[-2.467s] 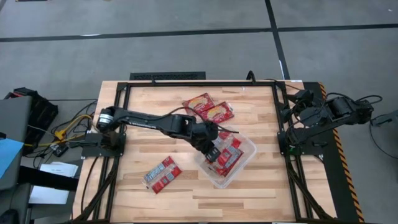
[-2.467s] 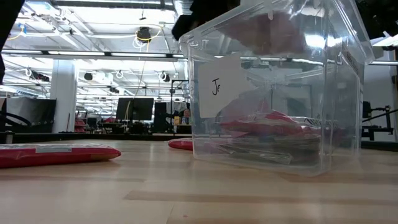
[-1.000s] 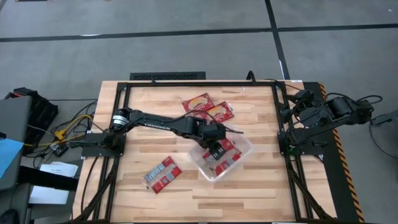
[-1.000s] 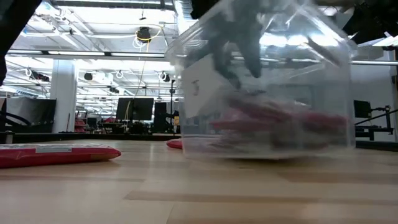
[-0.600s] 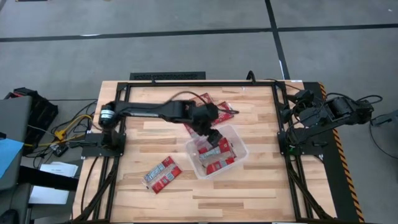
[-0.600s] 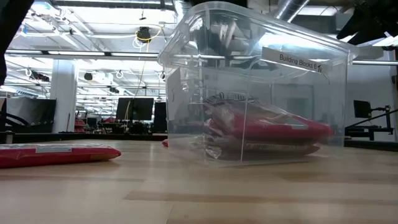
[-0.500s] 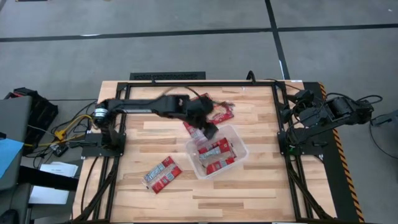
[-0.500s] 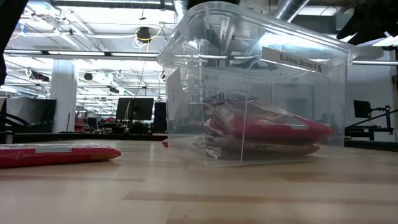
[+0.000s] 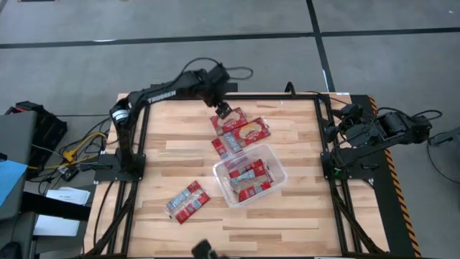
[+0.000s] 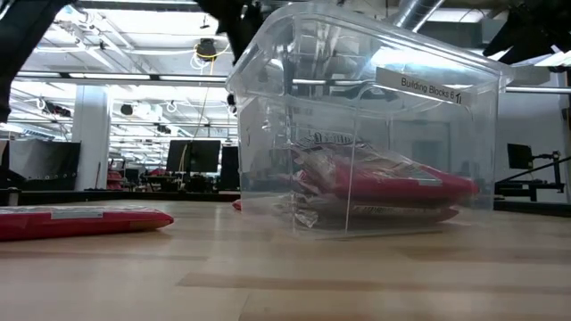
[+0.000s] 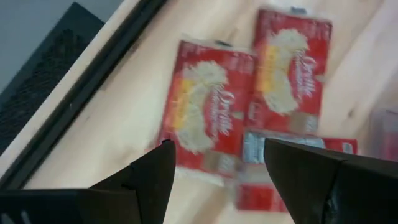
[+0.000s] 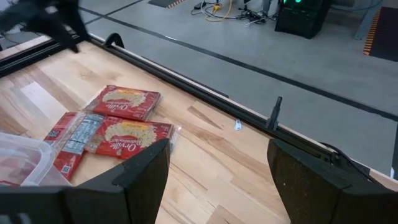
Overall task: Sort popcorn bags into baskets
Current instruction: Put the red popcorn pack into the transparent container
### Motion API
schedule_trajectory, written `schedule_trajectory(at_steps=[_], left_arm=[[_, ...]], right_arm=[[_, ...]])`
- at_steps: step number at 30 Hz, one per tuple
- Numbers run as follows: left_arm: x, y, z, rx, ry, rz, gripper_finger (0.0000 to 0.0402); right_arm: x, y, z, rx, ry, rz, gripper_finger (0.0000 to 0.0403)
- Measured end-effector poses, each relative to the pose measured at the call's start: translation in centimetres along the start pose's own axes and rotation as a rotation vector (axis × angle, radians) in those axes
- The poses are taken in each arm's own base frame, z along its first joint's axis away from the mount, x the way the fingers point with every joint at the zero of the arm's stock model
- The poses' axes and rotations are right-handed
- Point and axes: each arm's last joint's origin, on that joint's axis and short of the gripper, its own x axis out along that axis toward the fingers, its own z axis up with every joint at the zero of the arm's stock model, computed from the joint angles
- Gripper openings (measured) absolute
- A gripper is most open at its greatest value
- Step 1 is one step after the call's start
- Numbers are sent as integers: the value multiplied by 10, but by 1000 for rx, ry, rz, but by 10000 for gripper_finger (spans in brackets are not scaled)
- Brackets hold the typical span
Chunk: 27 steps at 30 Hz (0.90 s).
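The clear plastic basket (image 9: 249, 174) stands on the table right of centre, with several red popcorn bags (image 9: 248, 180) lying flat inside it (image 10: 384, 183). Three more bags lie flat on the wood just beyond it (image 9: 228, 121) (image 9: 253, 129) (image 9: 228, 144). One bag lies at the near left. My left gripper (image 9: 223, 109) hovers open over the far bags; the left wrist view shows them under its spread fingers (image 11: 208, 112). My right gripper (image 9: 338, 126) waits open at the table's right edge.
A black metal frame (image 9: 194, 95) runs along the table's far edge and down both sides. My left arm (image 9: 162, 93) reaches along the far edge. One bag (image 10: 85, 218) lies flat at the left in the low view. Bare wood spreads at the near right.
My left gripper has swung from the basket toward the table's far edge, and now hangs above the far bags. The basket has slid a little toward the table's left, turned slightly, and now rests still.
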Motion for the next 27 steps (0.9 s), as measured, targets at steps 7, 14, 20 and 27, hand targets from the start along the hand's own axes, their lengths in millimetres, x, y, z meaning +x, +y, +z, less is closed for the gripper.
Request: schedule_trajectory(at_steps=[7,14,20,27], left_arm=[[42,48,3,120,48,-21,231],[91,56,-8,214,143,-160,240],[126,58,-18,286,198,-178,264],[159,66,-29,269,246,-202,281]], right_arm=[[0,-1,-1,5,11,-7,295],[0,-2,-2,11,11,-12,295],[0,-2,-1,60,2,-21,295],[0,-4,-3,98,1,-40,295]])
